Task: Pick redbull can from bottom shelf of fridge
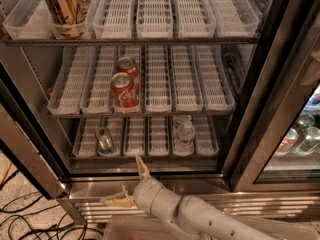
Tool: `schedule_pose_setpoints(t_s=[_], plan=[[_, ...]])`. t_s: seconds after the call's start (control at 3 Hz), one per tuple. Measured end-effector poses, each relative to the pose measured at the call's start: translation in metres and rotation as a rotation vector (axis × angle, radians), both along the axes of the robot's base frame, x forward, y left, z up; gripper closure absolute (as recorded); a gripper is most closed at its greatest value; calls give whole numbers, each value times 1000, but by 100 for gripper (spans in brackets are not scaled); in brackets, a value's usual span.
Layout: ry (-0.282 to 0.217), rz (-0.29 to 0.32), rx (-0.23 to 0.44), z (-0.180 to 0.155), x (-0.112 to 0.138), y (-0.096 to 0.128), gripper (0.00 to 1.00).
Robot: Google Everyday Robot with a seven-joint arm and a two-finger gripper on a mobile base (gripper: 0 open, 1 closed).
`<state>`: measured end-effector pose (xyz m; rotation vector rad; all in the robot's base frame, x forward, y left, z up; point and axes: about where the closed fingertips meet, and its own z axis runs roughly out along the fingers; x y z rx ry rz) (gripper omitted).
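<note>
Camera view: fridge (280, 79), door open, three racks of white slotted lanes showing.
- Top rack: one gold can (65, 4), at the left.
- Middle rack: two red cola cans (124, 90), one behind the other in a single lane.
- bottom shelf (150, 151): redbull can (105, 140) upright in the second lane from the left; clear bottle (185, 134) several lanes to its right, well apart from it.
- gripper (120, 179): outside the fridge, low over the steel sill (210, 186), below and slightly right of the redbull can. Fingers spread wide, holding nothing; one points up toward the shelf, the other left.
- Floor, lower left: dark cables (30, 219).
</note>
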<state>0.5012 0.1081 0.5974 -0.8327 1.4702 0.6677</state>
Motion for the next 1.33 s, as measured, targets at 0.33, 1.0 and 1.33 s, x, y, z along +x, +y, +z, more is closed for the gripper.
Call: schedule_pose_setpoints(t_s=[0.33,1.0,1.33], plan=[[42,-1,47,-15,-5,6,0],[4,1,62,-12,4,14,0],[-22,-7,57,-11,17,21,0]])
